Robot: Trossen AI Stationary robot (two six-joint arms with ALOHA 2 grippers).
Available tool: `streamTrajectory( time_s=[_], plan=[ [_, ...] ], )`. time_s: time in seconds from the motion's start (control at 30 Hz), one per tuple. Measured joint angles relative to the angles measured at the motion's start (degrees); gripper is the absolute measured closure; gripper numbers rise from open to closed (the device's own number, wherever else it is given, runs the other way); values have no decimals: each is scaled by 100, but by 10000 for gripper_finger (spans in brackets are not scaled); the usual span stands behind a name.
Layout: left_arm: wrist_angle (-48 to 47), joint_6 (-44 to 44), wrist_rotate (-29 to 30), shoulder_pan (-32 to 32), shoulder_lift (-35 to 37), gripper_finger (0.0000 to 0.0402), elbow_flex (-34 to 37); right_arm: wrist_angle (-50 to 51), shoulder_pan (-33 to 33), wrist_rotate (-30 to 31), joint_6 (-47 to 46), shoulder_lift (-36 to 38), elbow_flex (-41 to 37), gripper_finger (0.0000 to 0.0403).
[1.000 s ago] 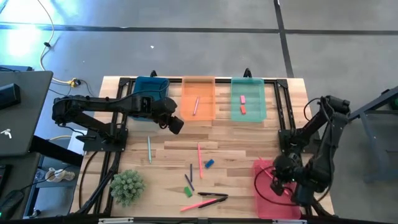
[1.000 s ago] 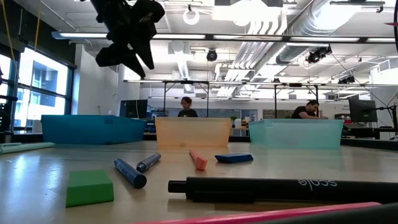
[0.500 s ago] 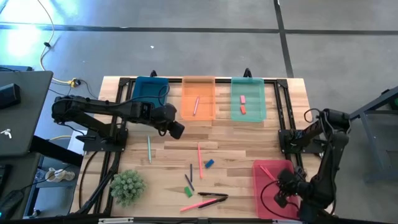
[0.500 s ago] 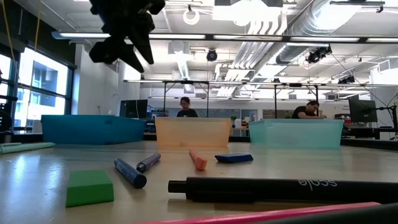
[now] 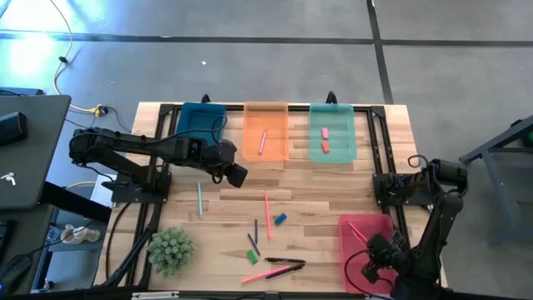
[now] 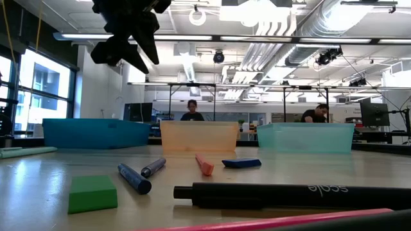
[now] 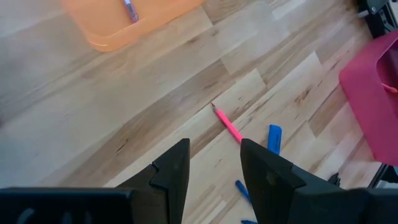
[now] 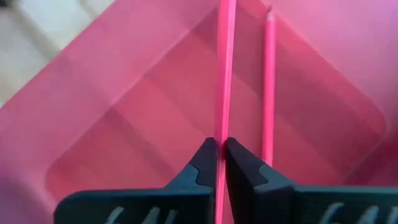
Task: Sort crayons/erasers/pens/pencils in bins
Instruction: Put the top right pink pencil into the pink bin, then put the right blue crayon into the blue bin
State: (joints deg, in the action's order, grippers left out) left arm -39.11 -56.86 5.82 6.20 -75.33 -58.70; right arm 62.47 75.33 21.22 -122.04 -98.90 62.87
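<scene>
My right gripper (image 5: 371, 268) is over the near part of the red-pink bin (image 5: 354, 250), shut on a thin pink stick (image 8: 225, 68). A second pink stick (image 8: 268, 81) lies on the bin's floor. My left gripper (image 5: 236, 175) hangs open and empty above the table, in front of the blue bin (image 5: 201, 121) and orange bin (image 5: 266, 133). The green bin (image 5: 333, 133) holds two red-orange erasers (image 5: 325, 140). A blue eraser (image 5: 280, 219) and a green eraser (image 5: 251, 257) lie flat on the table. My right gripper pinches the pink stick (image 8: 221, 140) between its two fingertips (image 8: 205, 163). The stick runs straight out past the fingertips over the bin's floor. The end behind the fingers is hidden. I cannot tell whether it is lifted clear of the floor.
On the table lie a teal pencil (image 5: 200, 200), a pink pencil (image 5: 267, 214), two dark crayons (image 5: 254, 237), and two black pens (image 5: 283, 262) with a pink pen (image 5: 268, 273) by the near edge. A green plant (image 5: 171, 250) stands near left. The orange bin holds a stick (image 5: 262, 142).
My right gripper has gone toward the table's near edge over the red-pink bin, staying shut on the pink stick. My left gripper has shifted a little toward the near edge and stays open.
</scene>
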Motion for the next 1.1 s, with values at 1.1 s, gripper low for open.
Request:
streamTrajectory(
  time_s=[1.1],
  plan=[
    [-11,942,-80,113,0,271,0,-82,-343,-57,-183,433,-2,316]
  ],
)
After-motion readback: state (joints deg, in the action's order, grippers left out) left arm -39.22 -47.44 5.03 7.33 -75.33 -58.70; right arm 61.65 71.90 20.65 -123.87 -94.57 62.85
